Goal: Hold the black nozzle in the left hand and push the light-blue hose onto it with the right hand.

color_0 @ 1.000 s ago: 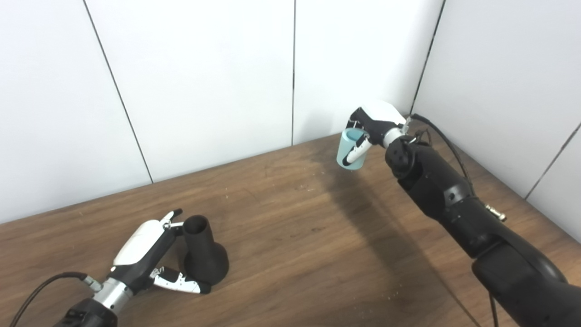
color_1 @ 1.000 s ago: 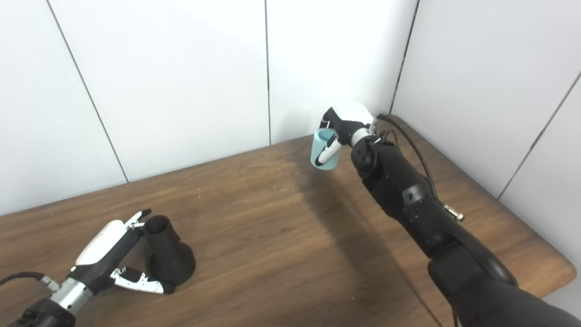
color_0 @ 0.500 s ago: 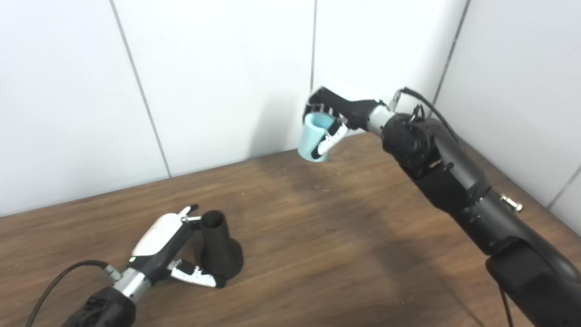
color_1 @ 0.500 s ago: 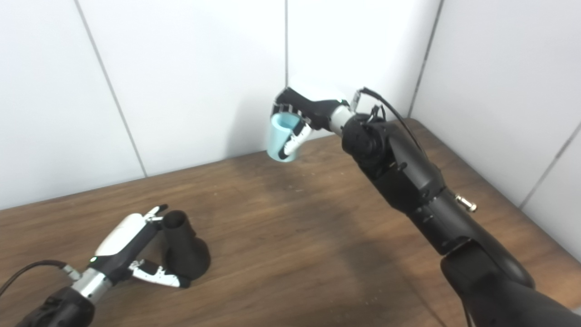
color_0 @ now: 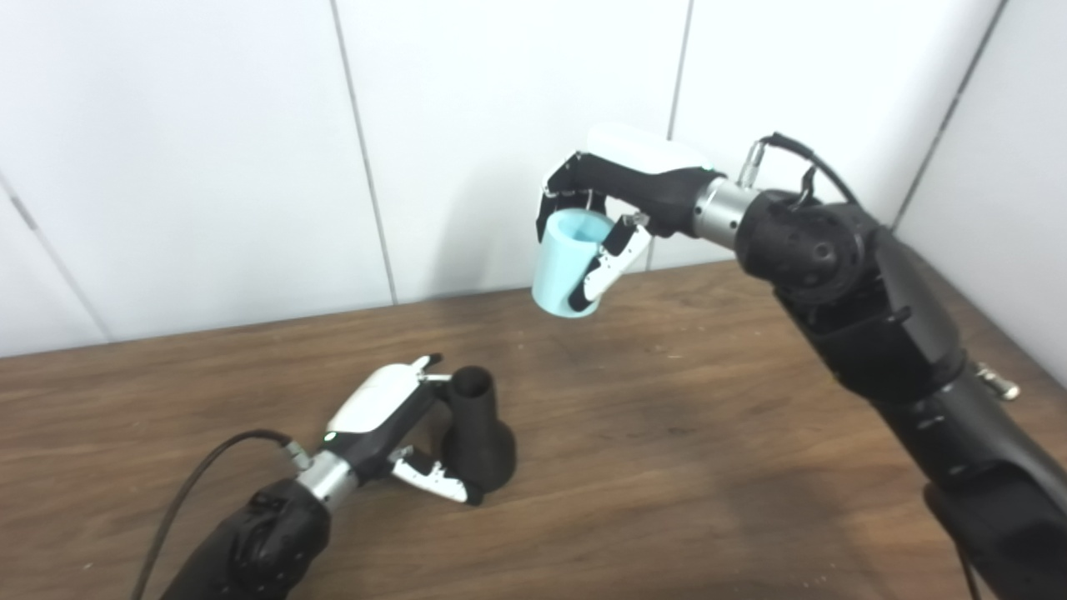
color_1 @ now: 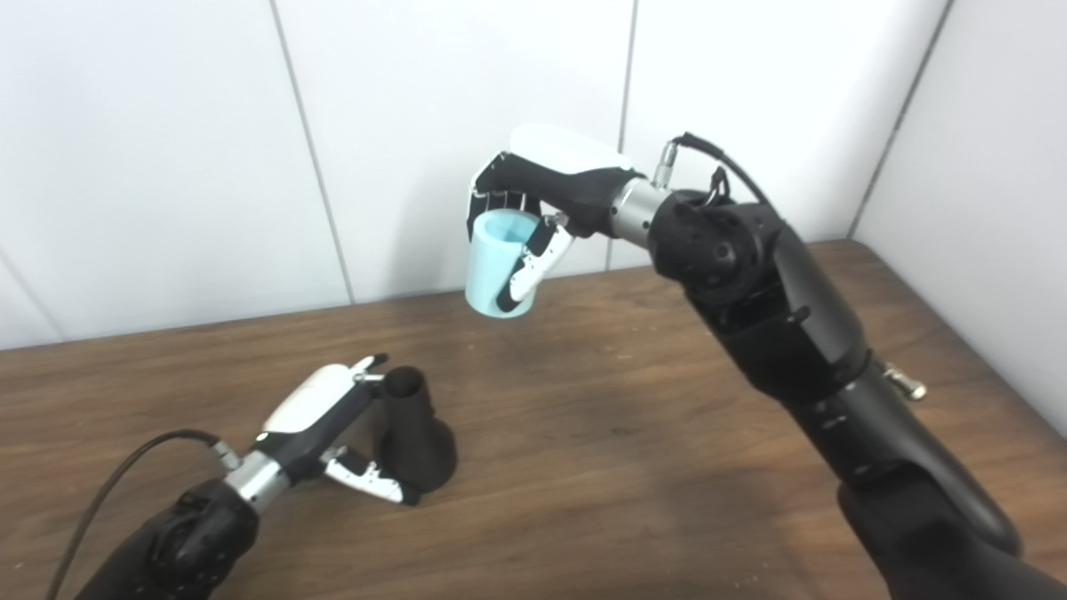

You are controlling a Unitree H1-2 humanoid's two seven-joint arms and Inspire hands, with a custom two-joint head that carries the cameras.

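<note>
So rn the right hand (color_0: 613,196) is holding the light-blue hose (color_0: 567,262) up in the air, well above the table (color_0: 667,467), in front of the white wall panels (color_0: 208,125). Fingers are wrapping the far side and the thumb is pressing the near side, so it's clamped on the hose w/ the open end facing up toward the cam. The hose piece is short, more like a tapered sleeve tbh.

Down low, the black nozzle (color_0: 482,429) is standing upright on the table, wide flared base down, narrow neck up. The left hand (color_0: 392,425) is sitting right against it: fingertips touching up near the neck's rim, thumb reaching around the base. Can't tell if it's actually gripping firmly or just cupping it, and the nozzle isn't lifted.

Step-wise imo this is the carry/approach bit: hose is picked up, the two parts are well apart, nothing mated yet.

Next move prob needs the left hand steadying the nozzle so it's not tipping, then the right hand bringing the hose over and down w/ its bore lined up on the neck. It may need re-orienting so the right end meets the neck. Then a straight push along the axis.
</note>
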